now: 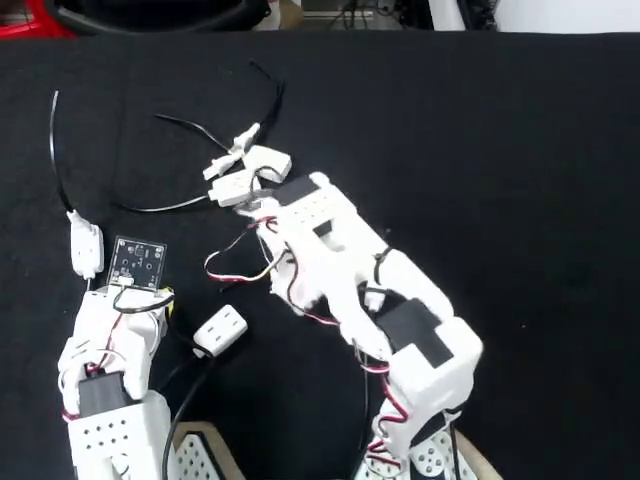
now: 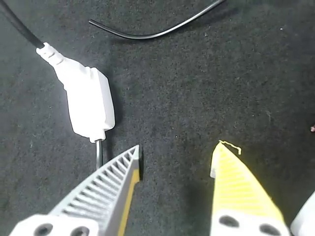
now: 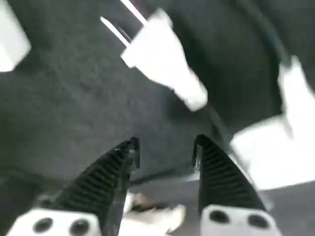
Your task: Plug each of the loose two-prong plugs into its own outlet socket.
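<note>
A white two-prong plug [image 2: 88, 101] on a black cable, already in an outlet socket, lies on the black cloth just ahead of my left gripper [image 2: 174, 152], off to one side of its open fingers; in the high view this plug [image 1: 85, 245] sits beside the left gripper [image 1: 125, 280]. My right gripper [image 3: 165, 145] is open with nothing between its black fingers, just short of a second white plug [image 3: 162, 59] whose prongs point away. In the high view the right gripper [image 1: 250, 205] is at a cluster of white plugs [image 1: 240, 175]. A white outlet socket block [image 1: 222, 330] lies between the arms.
Thin black cables [image 1: 215, 135] loop across the far left of the cloth. Another white body [image 3: 275, 142] lies close beside the right gripper. The right half of the table [image 1: 520, 150] is bare black cloth.
</note>
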